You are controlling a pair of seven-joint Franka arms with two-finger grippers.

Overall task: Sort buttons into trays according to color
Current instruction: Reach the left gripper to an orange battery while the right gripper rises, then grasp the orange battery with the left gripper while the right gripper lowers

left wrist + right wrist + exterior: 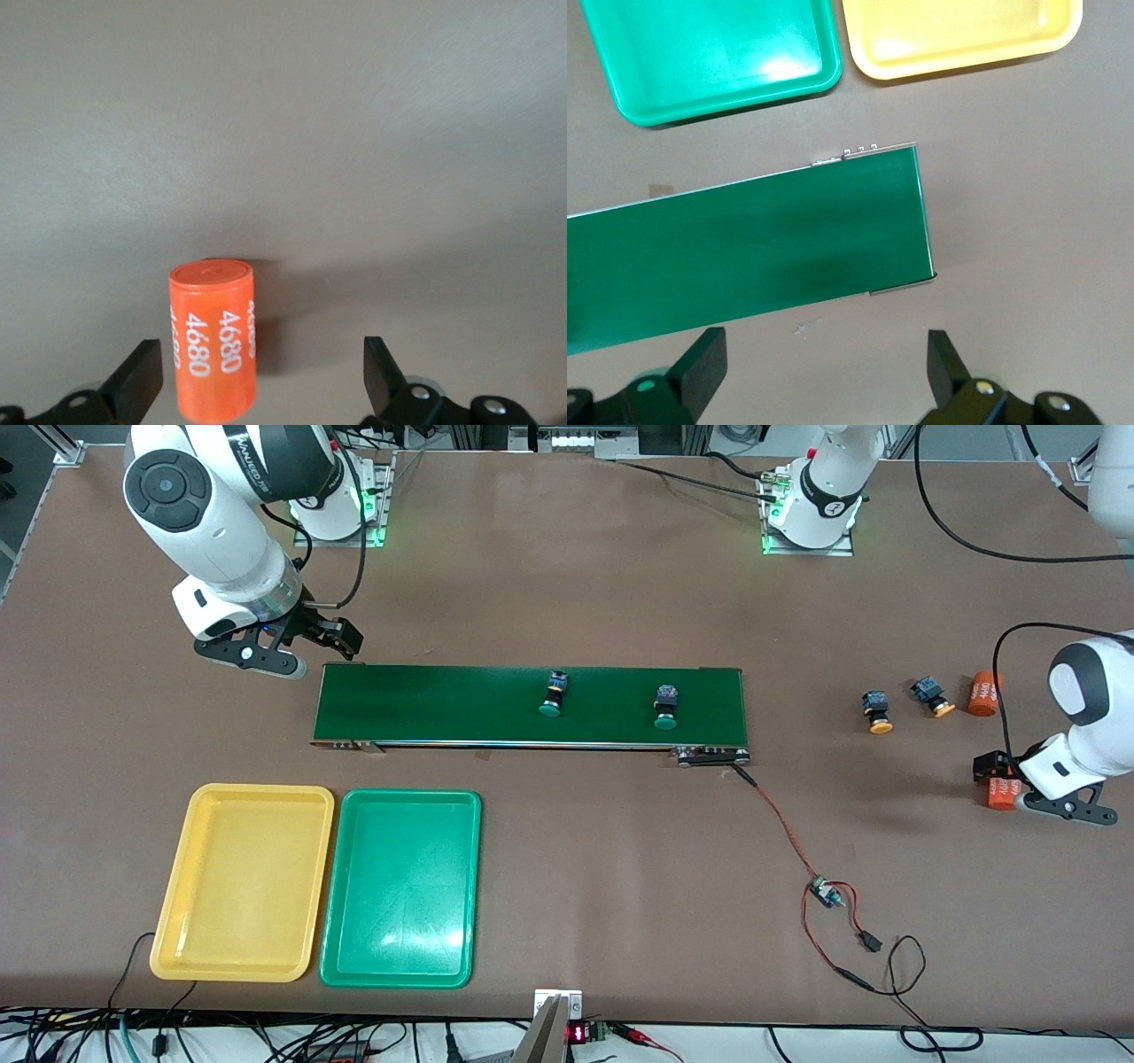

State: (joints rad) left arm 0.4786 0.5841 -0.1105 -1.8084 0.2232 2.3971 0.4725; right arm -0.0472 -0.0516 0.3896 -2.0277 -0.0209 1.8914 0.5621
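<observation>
2 green buttons [551, 708] on belt [443, 704], 2 yellow buttons [880, 726], 2 trays [182, 886]

Both Franka arms have glossy white rounded shells with dark grey circular joint caps; black lettering bands the right arm's upper link; black cables trail from the wrists; black two-finger grippers; green lights glow at the bases.

We see two buttons [551, 693] [665, 706] on the belt [443, 704], two trays [241, 881] [400, 887] side by side nearer the camera.
</observation>
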